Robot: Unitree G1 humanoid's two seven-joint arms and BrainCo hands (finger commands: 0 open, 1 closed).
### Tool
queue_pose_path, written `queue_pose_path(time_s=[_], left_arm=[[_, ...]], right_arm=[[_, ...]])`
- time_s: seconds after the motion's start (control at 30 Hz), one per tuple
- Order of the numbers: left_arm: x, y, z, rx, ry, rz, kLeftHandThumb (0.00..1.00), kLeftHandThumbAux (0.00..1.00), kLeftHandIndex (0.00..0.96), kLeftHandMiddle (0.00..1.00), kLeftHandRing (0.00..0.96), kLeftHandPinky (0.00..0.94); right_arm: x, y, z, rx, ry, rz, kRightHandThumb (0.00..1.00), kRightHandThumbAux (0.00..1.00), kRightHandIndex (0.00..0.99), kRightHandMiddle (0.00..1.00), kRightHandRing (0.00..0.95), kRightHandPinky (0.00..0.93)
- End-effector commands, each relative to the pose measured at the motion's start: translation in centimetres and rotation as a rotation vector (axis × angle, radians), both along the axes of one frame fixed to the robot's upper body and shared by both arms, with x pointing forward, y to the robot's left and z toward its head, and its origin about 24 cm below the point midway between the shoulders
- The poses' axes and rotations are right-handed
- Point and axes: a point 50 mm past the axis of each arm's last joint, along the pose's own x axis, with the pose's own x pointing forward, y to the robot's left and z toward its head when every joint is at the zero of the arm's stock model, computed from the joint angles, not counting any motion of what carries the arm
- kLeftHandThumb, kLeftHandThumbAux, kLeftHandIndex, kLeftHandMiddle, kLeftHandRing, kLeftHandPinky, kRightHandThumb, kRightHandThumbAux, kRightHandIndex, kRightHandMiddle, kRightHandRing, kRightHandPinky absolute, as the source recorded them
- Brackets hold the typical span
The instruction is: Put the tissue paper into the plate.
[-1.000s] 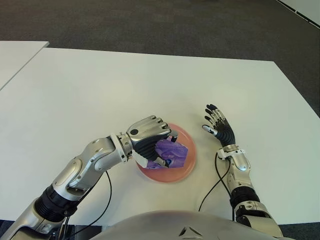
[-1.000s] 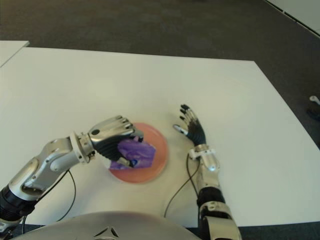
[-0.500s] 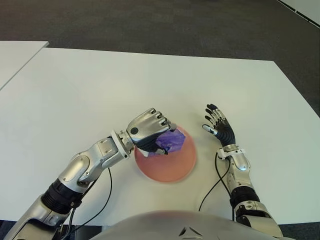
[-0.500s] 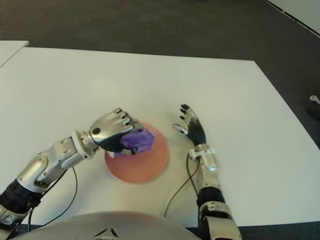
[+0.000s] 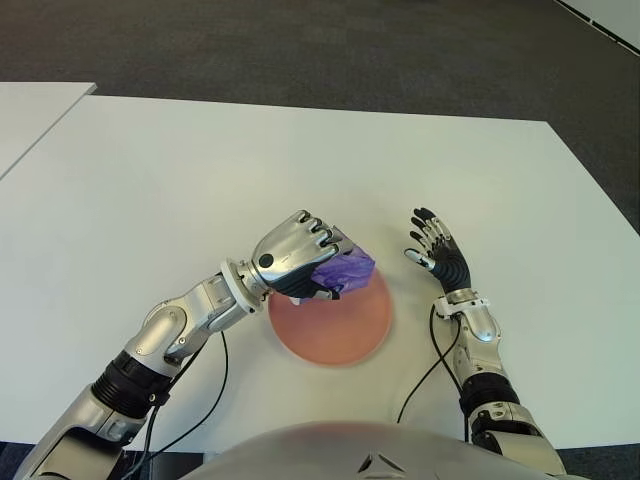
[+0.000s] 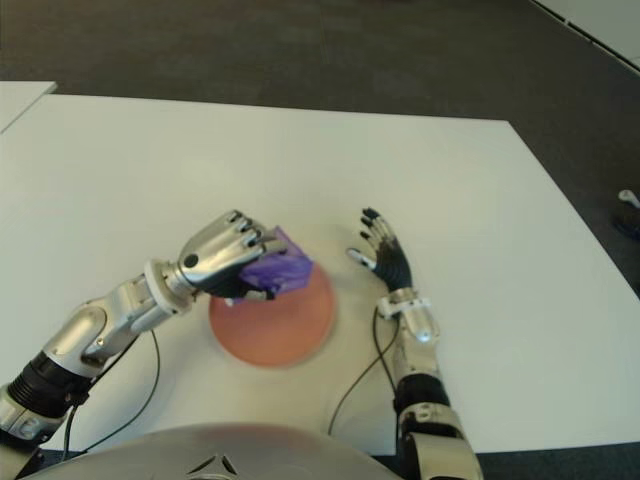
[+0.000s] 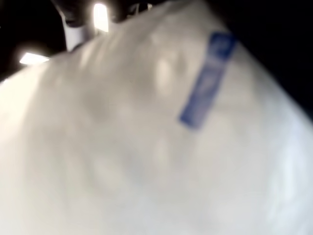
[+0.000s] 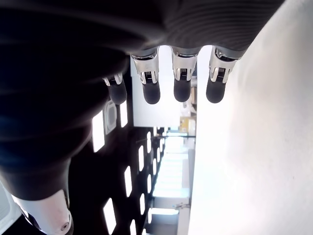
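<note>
The purple tissue paper packet [image 5: 343, 271] is clutched in my left hand [image 5: 300, 262], held above the far rim of the pink plate [image 5: 330, 325]. The plate lies on the white table [image 5: 180, 180] in front of me and nothing lies in it. In the left wrist view a pale surface with a blue label [image 7: 205, 83] fills the picture right against the camera. My right hand [image 5: 438, 255] shows to the right of the plate, palm facing left, fingers [image 8: 150, 88] spread and holding nothing.
A second white table [image 5: 30, 110] stands at the far left. Dark carpet [image 5: 320, 45] lies beyond the table's far edge. A black cable [image 5: 430, 370] runs along my right forearm near the front edge.
My left hand has moved the purple packet toward the plate's far rim. The plate now lies bare. The right hand has stayed still.
</note>
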Motion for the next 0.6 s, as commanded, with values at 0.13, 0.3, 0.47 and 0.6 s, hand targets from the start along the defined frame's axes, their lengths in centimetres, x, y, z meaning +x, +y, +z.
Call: queue_pose_path(time_s=[0.13,0.3,0.47,0.6], left_arm=[[0.44,0.12,-0.11,-0.020,-0.020,0.011,0.746,0.699,0.442,0.855,0.857,0.860],[0.53,0.06,-0.14,-0.033,-0.012,-0.001,0.746,0.698,0.442,0.854,0.857,0.861],[0.53,-0.06,-0.25,-0.052,0.031,-0.021,0.746,0.698,0.442,0.854,0.857,0.862],[0.49,-0.10,-0.28,-0.067,0.051,-0.032,0.747,0.698,0.442,0.854,0.857,0.862]], right_arm=[[-4.14,0.88,-5.54,0.071,0.313,-0.016,0.000,0.713,0.000,0.000,0.000,0.000],[-4.19,0.91,-5.53,0.069,0.309,-0.015,0.000,0.709,0.000,0.000,0.000,0.000],[-4.21,0.85,-5.52,0.065,0.308,-0.017,0.000,0.720,0.000,0.000,0.000,0.000],[-4.23,0.81,-5.53,0.064,0.310,-0.016,0.000,0.723,0.000,0.000,0.000,0.000]])
